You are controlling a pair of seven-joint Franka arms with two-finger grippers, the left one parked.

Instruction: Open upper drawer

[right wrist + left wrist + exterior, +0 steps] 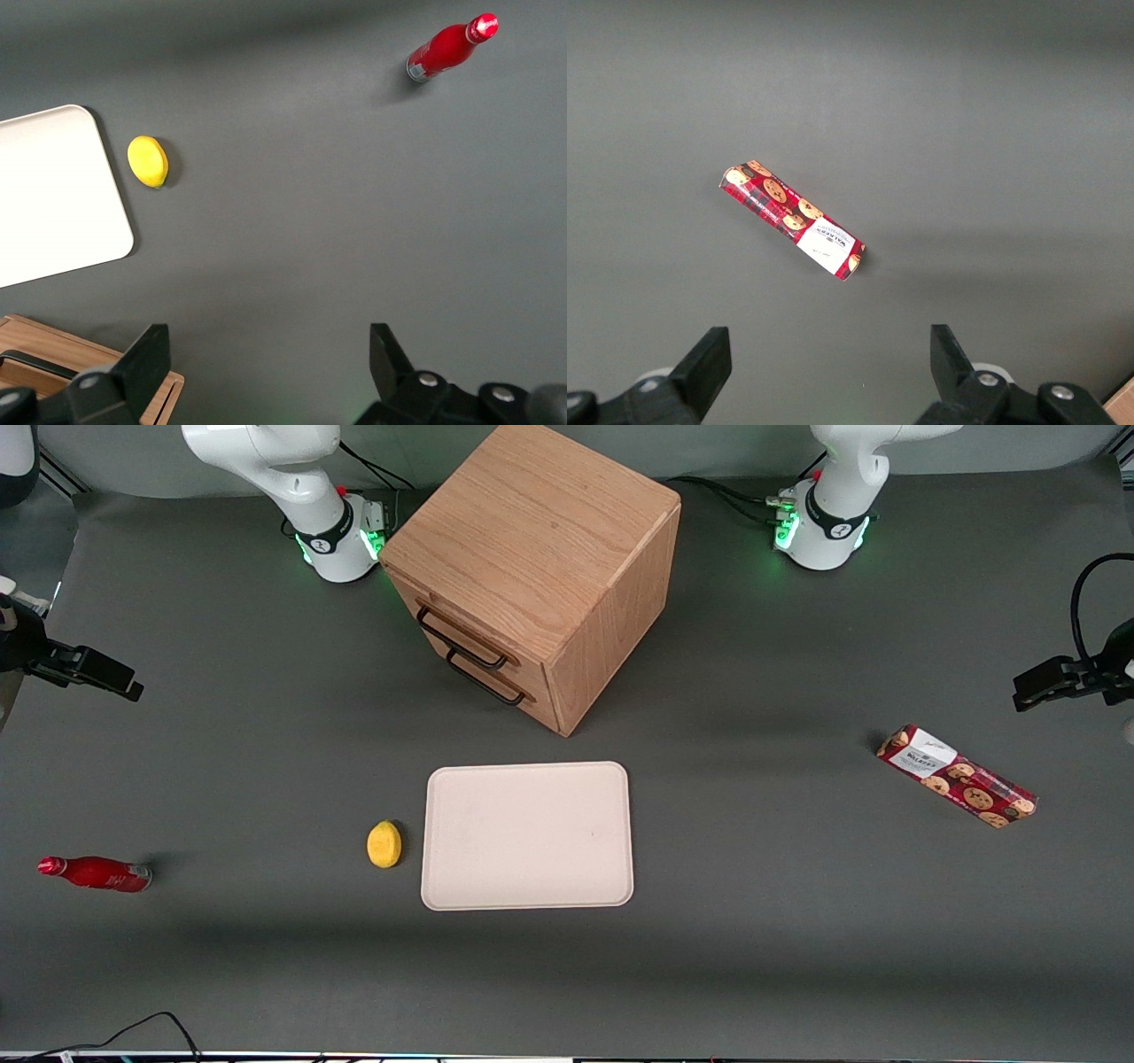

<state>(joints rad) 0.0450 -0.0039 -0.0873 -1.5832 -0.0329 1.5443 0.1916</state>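
The oak cabinet (540, 549) stands on the dark table, turned at an angle. Its upper drawer (443, 614) is shut flush, with a thin black wire handle (462, 642) across its front. Just below it is the lower drawer's like handle (485, 680). My right gripper (266, 343) hangs high over the table toward the working arm's end, well apart from the cabinet. Its fingers (146, 354) stand wide open with nothing between them. A corner of the cabinet (97, 376) and a bit of black handle (27, 361) show in the right wrist view.
A cream tray (528, 835) lies nearer the front camera than the cabinet, with a yellow lemon (384, 843) beside it. A red bottle (96, 873) lies toward the working arm's end. A red cookie box (957, 776) lies toward the parked arm's end.
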